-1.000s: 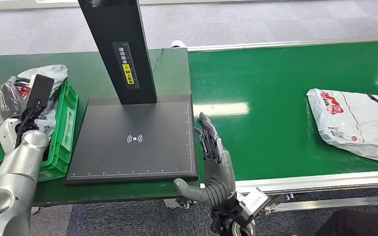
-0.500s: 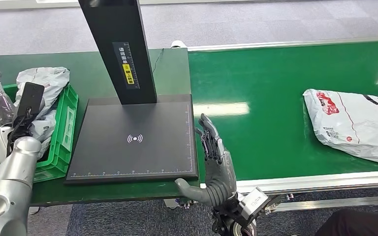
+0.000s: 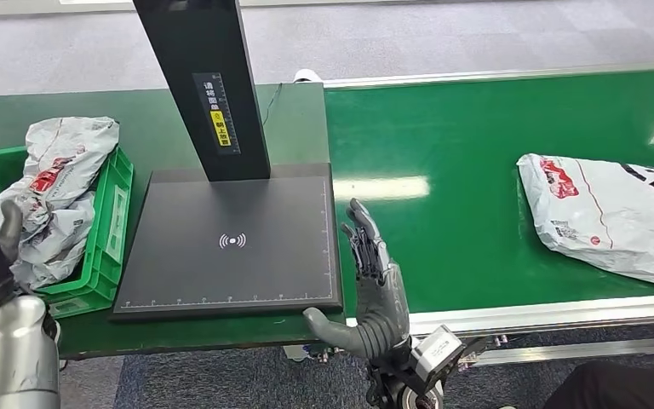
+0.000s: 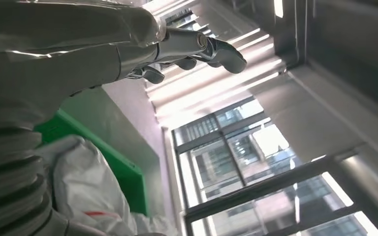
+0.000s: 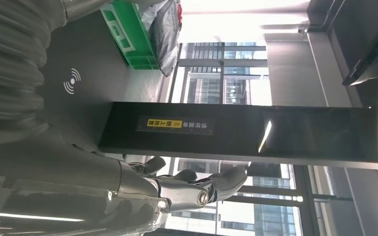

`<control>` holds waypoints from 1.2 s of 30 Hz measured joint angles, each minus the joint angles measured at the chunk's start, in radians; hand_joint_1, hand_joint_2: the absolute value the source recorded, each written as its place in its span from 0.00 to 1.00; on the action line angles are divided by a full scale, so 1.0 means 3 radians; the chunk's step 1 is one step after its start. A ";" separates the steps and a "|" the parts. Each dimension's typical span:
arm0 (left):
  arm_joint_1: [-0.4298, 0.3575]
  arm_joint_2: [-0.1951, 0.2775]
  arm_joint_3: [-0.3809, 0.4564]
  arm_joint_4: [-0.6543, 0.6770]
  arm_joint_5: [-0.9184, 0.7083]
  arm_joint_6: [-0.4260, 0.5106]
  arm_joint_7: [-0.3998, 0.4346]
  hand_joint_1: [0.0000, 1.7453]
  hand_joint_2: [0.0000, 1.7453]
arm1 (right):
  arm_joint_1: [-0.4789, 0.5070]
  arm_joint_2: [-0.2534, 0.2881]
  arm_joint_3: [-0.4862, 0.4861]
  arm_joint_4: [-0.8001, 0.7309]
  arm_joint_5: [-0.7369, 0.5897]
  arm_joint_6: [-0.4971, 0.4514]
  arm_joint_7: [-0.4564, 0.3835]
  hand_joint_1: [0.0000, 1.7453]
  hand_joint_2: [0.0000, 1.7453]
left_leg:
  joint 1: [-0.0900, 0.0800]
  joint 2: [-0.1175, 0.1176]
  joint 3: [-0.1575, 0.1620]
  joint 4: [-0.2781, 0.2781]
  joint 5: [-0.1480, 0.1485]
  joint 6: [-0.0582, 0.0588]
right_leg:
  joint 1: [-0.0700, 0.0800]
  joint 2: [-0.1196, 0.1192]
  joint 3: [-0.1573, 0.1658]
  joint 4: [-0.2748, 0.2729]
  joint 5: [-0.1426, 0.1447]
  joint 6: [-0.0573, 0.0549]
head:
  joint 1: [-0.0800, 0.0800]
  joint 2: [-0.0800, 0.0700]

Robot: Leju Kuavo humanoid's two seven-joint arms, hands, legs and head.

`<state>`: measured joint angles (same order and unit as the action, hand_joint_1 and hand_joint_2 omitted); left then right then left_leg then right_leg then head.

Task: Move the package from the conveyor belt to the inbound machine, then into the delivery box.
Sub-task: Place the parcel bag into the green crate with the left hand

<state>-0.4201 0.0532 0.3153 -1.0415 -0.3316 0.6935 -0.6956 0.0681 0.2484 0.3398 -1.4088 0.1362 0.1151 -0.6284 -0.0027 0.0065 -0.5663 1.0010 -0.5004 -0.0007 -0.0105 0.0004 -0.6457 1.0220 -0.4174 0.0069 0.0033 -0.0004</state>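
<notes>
You can make out a white wireless-wave sign [image 3: 232, 240] on the inbound machine's black plate [image 3: 179, 264], just beside the right hand [image 3: 373, 285]. The yellow-and-white label [image 3: 218, 113] on its post [image 3: 204, 85] carries characters too small to read.

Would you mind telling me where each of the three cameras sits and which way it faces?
Head view: high on the body, looking down at the scanner pad, conveyor belt and package; right hand open.
Left wrist view: behind the left hand, facing windows past the green crate.
Right wrist view: behind the right hand, facing the scanner post.
Shared: crate and bagged parcels.
</notes>
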 joint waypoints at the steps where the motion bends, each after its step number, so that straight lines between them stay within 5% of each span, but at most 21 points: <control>1: 0.0123 -0.0048 0.0011 -0.0202 0.0023 0.0003 -0.0007 0.00 1.00 | 0.0006 0.0001 0.0001 0.0000 0.0000 -0.0007 0.0001 0.00 1.00 | 0.0000 0.0000 0.0000 0.0000 -0.0001 0.0001 | 0.0000 0.0000 0.0000 0.0000 -0.0001 0.0001 | 0.0000 0.0000; 10: 0.1259 -0.0522 0.0065 -0.2032 0.0237 0.0013 -0.0019 0.00 1.00 | 0.0078 0.0007 0.0015 -0.0002 0.0039 -0.0129 0.0082 0.00 1.00 | 0.0000 0.0002 0.0005 0.0000 -0.0014 -0.0001 | 0.0001 0.0005 0.0003 -0.0001 -0.0008 0.0002 | -0.0001 0.0000; 14: 0.1636 -0.0711 -0.0129 -0.2647 0.0290 -0.0044 -0.0021 0.00 1.00 | 0.0100 0.0007 0.0036 -0.0009 0.0183 -0.0320 0.0258 0.00 1.00 | 0.0000 -0.0003 0.0006 0.0000 -0.0016 0.0000 | 0.0001 0.0002 0.0005 -0.0003 -0.0013 0.0005 | -0.0001 0.0000; 19: 0.1822 -0.0743 -0.1067 -0.2527 0.0522 -0.0330 -0.0020 0.00 1.00 | 0.0106 0.0009 0.0048 0.0051 0.0603 -0.0909 0.0519 0.00 1.00 | 0.0000 -0.0014 0.0007 0.0000 -0.0017 0.0002 | 0.0000 -0.0005 0.0016 -0.0004 -0.0014 0.0008 | -0.0001 0.0000; 23: 0.1923 -0.0785 -0.1675 -0.2265 0.0788 -0.0927 -0.0019 0.00 1.00 | 0.0093 0.0031 -0.0010 0.0201 0.0687 -0.1045 0.0628 0.00 1.00 | -0.0001 -0.0007 0.0009 0.0000 -0.0018 0.0004 | -0.0003 -0.0003 0.0016 -0.0004 -0.0012 0.0008 | -0.0001 0.0000; 36: 0.2029 -0.0932 -0.1929 -0.1771 0.0593 -0.1722 0.0173 0.00 1.00 | 0.0015 0.0125 -0.0197 0.0462 0.0632 -0.1026 0.0607 0.00 1.00 | 0.0001 -0.0008 0.0004 0.0000 -0.0019 0.0004 | -0.0001 -0.0003 0.0011 -0.0003 -0.0015 0.0008 | -0.0001 0.0001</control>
<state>0.1885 -0.2265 -0.2634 -1.5729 -0.1539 0.1771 -0.6436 0.0724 0.2858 0.2806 -1.2702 0.3259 -0.1926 -0.4464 -0.0025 0.0042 -0.5650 1.0010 -0.5061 0.0006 -0.0107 -0.0006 -0.6424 1.0210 -0.4219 0.0094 0.0030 -0.0002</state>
